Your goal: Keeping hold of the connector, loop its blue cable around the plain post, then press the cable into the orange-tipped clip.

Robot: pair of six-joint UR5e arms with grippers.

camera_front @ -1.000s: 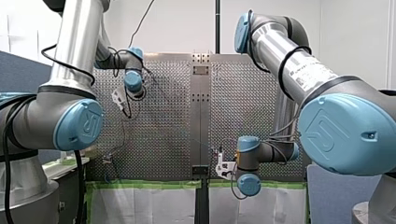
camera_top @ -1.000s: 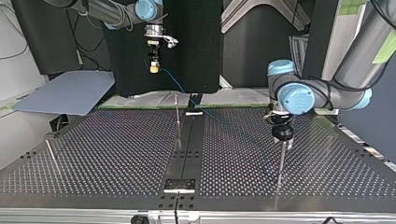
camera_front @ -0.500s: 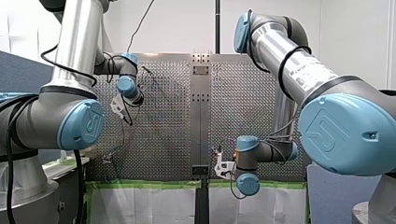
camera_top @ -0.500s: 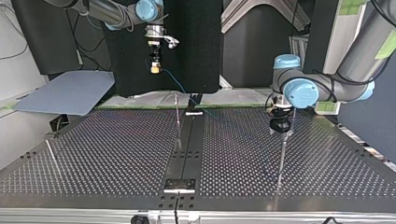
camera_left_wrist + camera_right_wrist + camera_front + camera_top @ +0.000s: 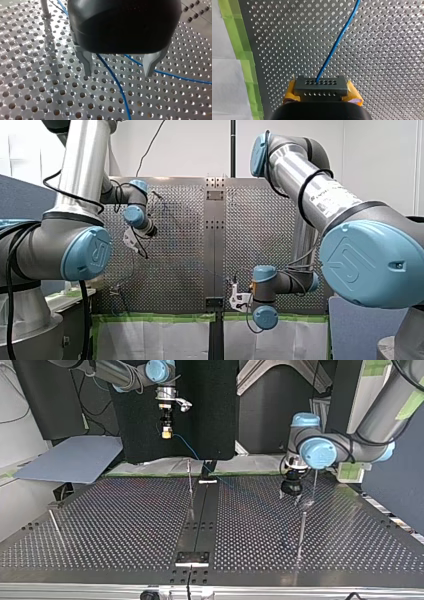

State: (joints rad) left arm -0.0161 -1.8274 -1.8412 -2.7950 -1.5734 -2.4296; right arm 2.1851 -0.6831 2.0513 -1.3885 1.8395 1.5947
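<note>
Blue cable (image 5: 336, 43) cut off by right wrist view's edge; post (image 5: 45, 7) cropped by left wrist view's edge.

Colours: blue, silver, black, yellow, green.
Blue cable (image 5: 337, 42) exits dark-grey connector (image 5: 320, 86) w/ two rows of dot holes, btwn yellow pads (image 5: 353, 95); left gripper (image 5: 118, 74) black shell, grey metal fingers (image 5: 86, 62); table (image 5: 387, 50) silver, even hole grid; green tape (image 5: 239, 37) alongside.

Dark grey connector (image 5: 320, 86) with two rows of small holes, held level; blue cable (image 5: 337, 42) leaves the connector's middle, curving gently away, apparently slack
</note>
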